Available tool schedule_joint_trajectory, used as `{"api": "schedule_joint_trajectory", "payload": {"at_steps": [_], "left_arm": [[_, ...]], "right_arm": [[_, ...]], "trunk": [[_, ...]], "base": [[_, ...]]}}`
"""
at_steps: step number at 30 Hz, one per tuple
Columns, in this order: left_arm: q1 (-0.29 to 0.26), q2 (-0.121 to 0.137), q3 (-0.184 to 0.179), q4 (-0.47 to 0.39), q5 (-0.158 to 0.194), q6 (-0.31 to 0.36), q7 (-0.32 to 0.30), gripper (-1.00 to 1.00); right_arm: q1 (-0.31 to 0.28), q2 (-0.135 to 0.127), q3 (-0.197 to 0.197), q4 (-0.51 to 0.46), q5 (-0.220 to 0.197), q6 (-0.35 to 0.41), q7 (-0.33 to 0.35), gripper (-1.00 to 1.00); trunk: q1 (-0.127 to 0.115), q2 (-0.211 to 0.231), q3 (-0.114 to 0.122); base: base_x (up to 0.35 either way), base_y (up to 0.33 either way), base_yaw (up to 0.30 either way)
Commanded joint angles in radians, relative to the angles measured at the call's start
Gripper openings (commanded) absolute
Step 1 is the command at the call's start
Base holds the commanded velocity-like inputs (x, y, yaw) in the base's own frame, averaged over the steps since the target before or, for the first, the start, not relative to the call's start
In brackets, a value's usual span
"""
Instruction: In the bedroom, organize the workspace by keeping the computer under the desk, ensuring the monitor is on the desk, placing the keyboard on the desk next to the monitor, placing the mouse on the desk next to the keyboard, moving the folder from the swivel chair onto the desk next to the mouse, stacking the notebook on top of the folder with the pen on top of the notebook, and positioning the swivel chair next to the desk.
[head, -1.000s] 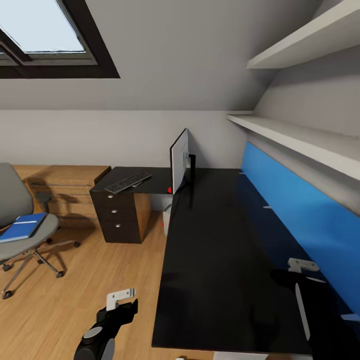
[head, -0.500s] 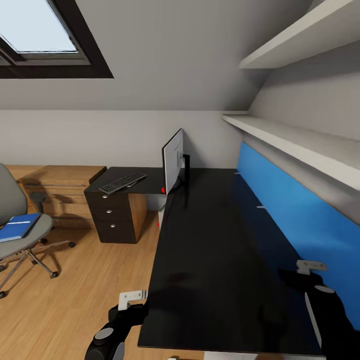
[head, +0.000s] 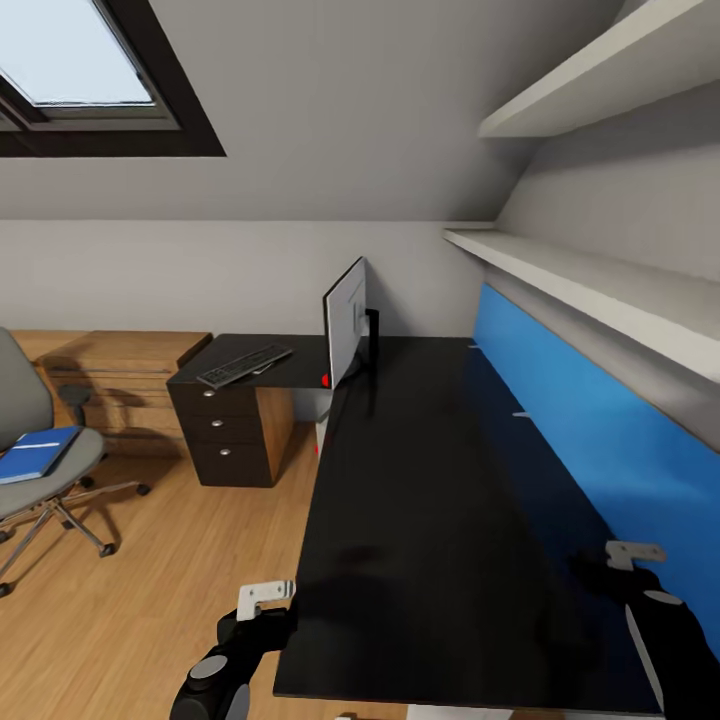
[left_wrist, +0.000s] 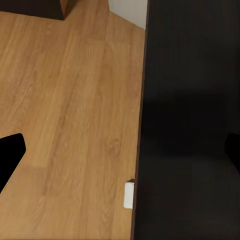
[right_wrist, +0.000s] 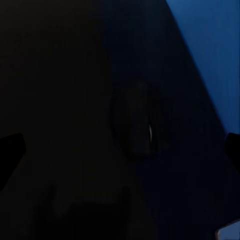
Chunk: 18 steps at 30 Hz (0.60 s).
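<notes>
Desk (head: 440, 520): long black top. Monitor (head: 345, 320) and keyboard (head: 244, 365) at its far end. Bare desk beneath right gripper (right_wrist: 120, 150), fingers spread wide, holding nothing. Left gripper open, holding nothing.

Both arms hang low, left gripper (head: 262, 598) and right gripper (head: 634, 552) empty.

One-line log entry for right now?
folder on chair | keyboard, monitor on desk | bare desk under right gripper
</notes>
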<state>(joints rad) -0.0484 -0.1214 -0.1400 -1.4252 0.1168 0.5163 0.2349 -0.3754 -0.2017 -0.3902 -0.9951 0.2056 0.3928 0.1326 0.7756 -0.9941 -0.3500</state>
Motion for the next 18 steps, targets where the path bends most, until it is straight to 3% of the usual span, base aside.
{"api": "schedule_joint_trajectory", "payload": {"at_steps": [1,8,18], "left_arm": [[-0.001,0.000,-0.001,-0.001,0.011,0.004,0.009,1.00],[-0.001,0.000,-0.001,0.000,0.011,0.004,0.009,1.00],[-0.001,0.000,-0.001,0.000,0.011,0.005,0.009,1.00]], "right_arm": [[-0.001,0.000,-0.002,0.001,0.009,0.004,0.008,1.00],[-0.002,0.001,-0.003,0.000,-0.003,0.002,0.007,1.00],[-0.002,0.000,-0.003,0.000,-0.003,0.002,0.006,1.00]], "trunk": [[0.000,-0.001,-0.001],[0.000,-0.001,-0.001],[0.000,-0.001,-0.001]], "base": [[0.115,-0.077,0.000],[0.167,-0.152,0.000],[0.028,-0.028,0.000]]}}
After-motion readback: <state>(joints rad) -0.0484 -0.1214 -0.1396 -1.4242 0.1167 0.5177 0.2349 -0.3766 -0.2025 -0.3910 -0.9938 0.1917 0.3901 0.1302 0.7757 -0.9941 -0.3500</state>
